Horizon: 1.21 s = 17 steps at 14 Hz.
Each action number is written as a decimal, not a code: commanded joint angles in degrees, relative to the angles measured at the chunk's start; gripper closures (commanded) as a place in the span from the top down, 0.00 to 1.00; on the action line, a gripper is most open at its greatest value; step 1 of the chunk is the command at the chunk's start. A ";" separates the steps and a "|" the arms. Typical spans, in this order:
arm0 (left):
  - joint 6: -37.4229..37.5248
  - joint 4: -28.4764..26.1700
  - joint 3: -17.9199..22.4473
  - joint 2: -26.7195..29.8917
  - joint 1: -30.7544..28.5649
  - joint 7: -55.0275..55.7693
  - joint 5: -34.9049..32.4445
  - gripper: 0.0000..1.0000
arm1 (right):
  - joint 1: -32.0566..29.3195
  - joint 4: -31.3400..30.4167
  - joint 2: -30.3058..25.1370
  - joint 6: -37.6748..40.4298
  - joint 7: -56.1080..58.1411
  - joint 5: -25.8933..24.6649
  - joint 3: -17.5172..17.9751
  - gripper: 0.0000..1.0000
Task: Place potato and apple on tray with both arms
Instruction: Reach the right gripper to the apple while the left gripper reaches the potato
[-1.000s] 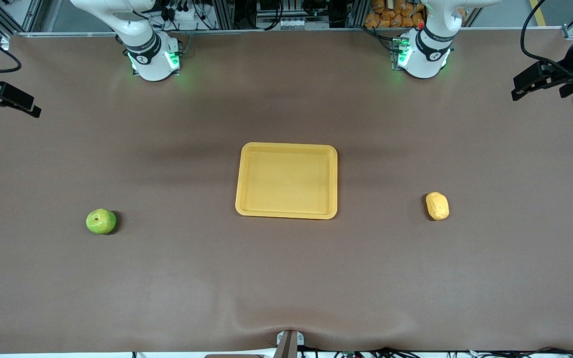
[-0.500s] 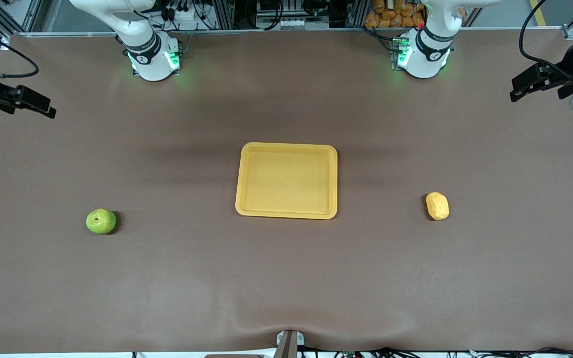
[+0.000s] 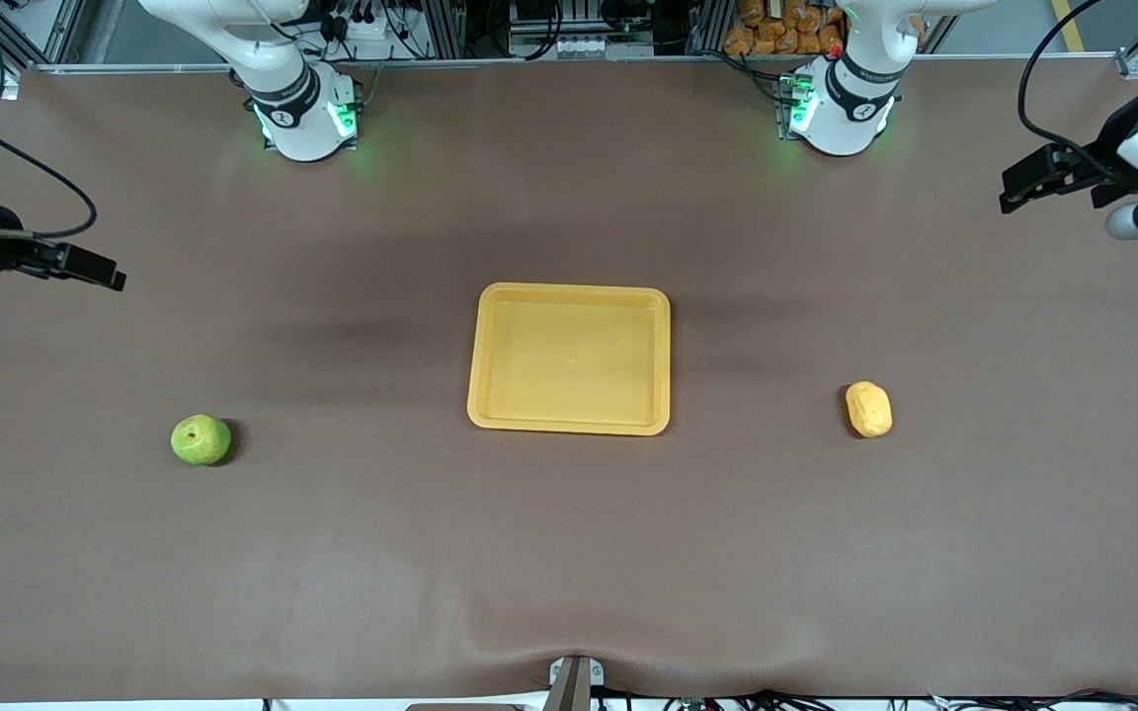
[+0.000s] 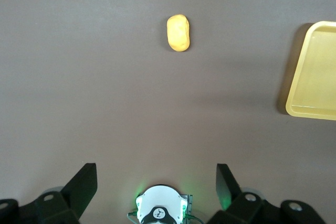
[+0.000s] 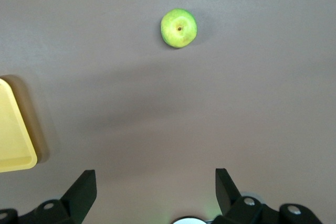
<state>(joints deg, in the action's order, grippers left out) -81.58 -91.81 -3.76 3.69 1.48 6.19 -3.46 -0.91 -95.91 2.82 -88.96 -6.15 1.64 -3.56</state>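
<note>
Grippers [image 4: 152, 187] [image 5: 152, 187] agape in wrist views

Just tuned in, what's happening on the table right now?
Nothing is picked up yet. The apple lies toward the right arm's end, the potato toward the left arm's end, and the tray sits bare between them. The right hand and left hand both hang open in the air over their own ends of the table, holding nothing.
</note>
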 commanded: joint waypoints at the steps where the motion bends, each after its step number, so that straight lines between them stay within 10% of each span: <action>1: -2.70 -3.71 0.16 1.31 0.02 -0.83 1.08 1.00 | -1.63 -1.91 0.08 -2.52 1.39 -0.76 0.48 1.00; 9: -11.83 -15.58 0.25 3.07 -0.16 -0.74 0.91 1.00 | -2.69 -13.06 2.80 -24.90 8.77 -0.76 0.48 1.00; 17: -25.28 -24.99 0.42 1.93 -1.03 0.14 0.65 1.00 | -3.30 -11.50 17.12 -39.36 21.16 -0.67 0.48 1.00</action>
<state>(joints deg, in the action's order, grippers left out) -103.53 -113.71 -3.57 4.45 1.31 6.26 -3.45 -3.48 -109.32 17.20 -127.21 11.44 1.58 -3.48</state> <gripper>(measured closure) 0.000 0.000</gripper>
